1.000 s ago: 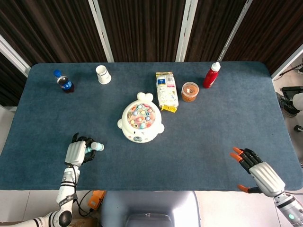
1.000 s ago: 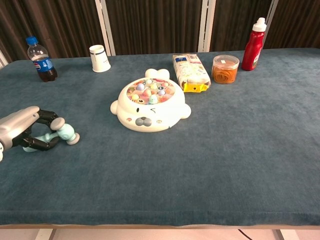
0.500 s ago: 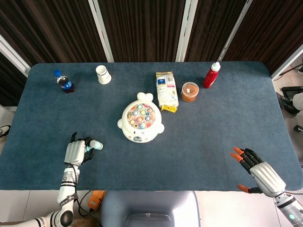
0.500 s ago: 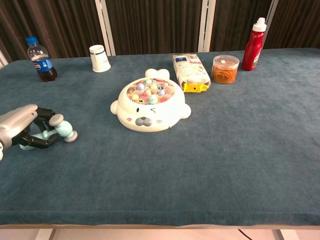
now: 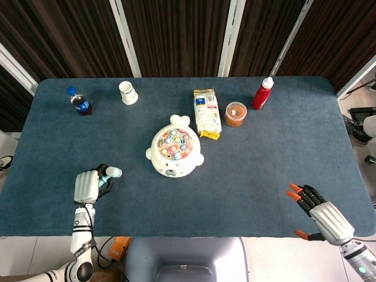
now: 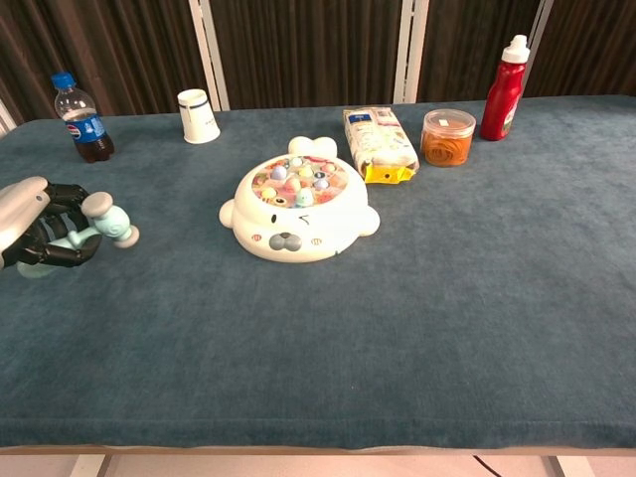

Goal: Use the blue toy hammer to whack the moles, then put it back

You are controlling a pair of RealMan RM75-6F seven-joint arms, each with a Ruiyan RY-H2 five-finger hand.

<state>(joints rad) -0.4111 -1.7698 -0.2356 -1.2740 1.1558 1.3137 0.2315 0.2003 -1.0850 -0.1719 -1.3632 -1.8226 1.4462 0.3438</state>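
The white whack-a-mole toy [image 5: 174,152] [image 6: 299,211] with several coloured moles sits mid-table. My left hand [image 5: 88,186] [image 6: 38,235] is at the near left and grips the pale blue toy hammer [image 5: 109,174] [image 6: 106,225], lifted above the cloth. The hammer's head points right, toward the toy and well left of it. My right hand [image 5: 320,210] hovers open with orange fingertips at the near right corner, seen only in the head view.
Along the far side stand a cola bottle [image 5: 78,101], a white paper cup [image 5: 128,93], a snack box [image 5: 207,113], an orange-filled tub [image 5: 235,114] and a red sauce bottle [image 5: 262,93]. The blue table [image 5: 264,164] ends just under both hands.
My left hand has lifted the hammer and drawn it back to the left and away from the near edge. The right hand has not moved.
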